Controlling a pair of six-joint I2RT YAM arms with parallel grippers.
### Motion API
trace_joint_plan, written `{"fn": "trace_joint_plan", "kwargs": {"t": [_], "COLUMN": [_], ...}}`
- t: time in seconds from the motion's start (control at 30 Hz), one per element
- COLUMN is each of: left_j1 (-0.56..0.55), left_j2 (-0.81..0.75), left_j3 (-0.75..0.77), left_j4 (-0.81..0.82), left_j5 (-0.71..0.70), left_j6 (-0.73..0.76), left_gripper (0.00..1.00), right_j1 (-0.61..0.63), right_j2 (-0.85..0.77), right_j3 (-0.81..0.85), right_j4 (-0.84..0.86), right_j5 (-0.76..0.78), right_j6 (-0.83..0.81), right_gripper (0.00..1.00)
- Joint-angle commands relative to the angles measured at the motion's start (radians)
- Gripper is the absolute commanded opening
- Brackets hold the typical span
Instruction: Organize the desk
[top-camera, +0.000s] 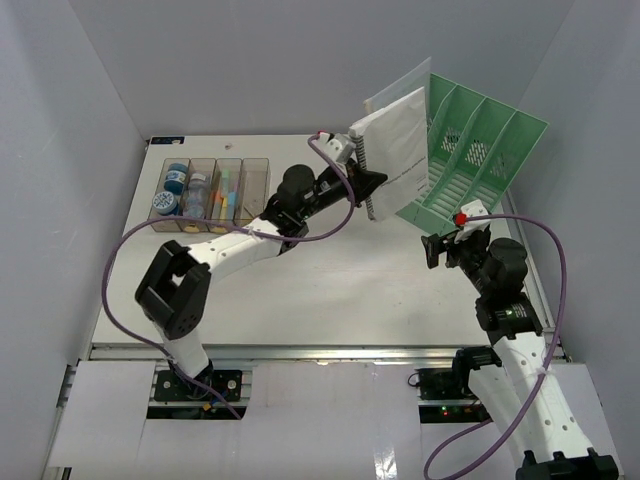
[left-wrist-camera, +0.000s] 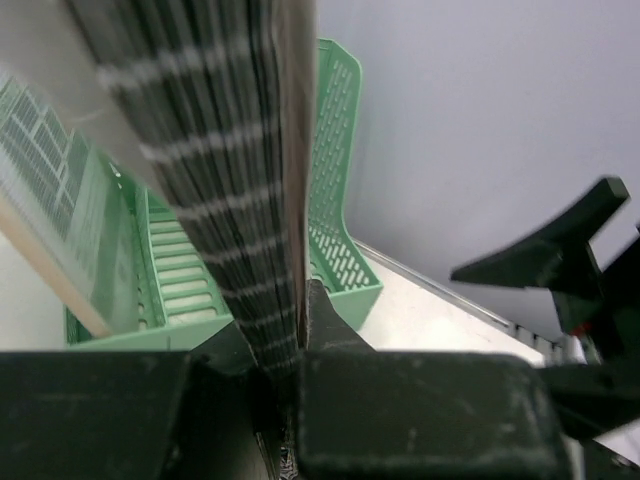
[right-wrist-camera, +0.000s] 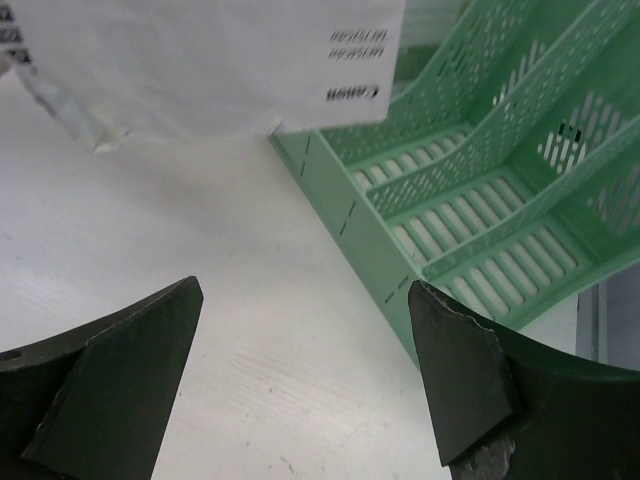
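Observation:
My left gripper (top-camera: 372, 183) is shut on the bound edge of a white spiral-bound booklet (top-camera: 395, 150) and holds it upright in the air, just left of the green four-slot file rack (top-camera: 470, 150) at the desk's (top-camera: 330, 290) back right. In the left wrist view the fingers (left-wrist-camera: 335, 325) pinch the booklet's spiral spine (left-wrist-camera: 230, 180), with the rack (left-wrist-camera: 335, 200) behind. My right gripper (top-camera: 438, 248) is open and empty, well above the desk in front of the rack. The right wrist view shows its gripper (right-wrist-camera: 300, 370), the rack (right-wrist-camera: 470, 200) and the booklet (right-wrist-camera: 200, 60).
A clear smoky four-compartment tray (top-camera: 255, 195) at the back left holds tape rolls, bottles and pens. White walls enclose the desk on three sides. A metal rail (top-camera: 320, 352) runs along the front edge. The right gripper shows in the left wrist view (left-wrist-camera: 560, 265).

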Motion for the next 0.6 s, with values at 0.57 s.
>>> {"fn": "trace_joint_plan", "kwargs": {"t": [0.57], "left_j1": [-0.064], "left_j2": [0.746], "left_j3": [1.045], "left_j4": [-0.189], "left_j5": [-0.249], "left_j6": [0.308], "left_gripper": [0.0], "right_j1": [-0.118], "right_j2": [-0.077], "right_j3": [-0.084], "right_j4": [0.054], "right_j5": [-0.113], "right_j6": [0.021], "right_gripper": [0.9]}}
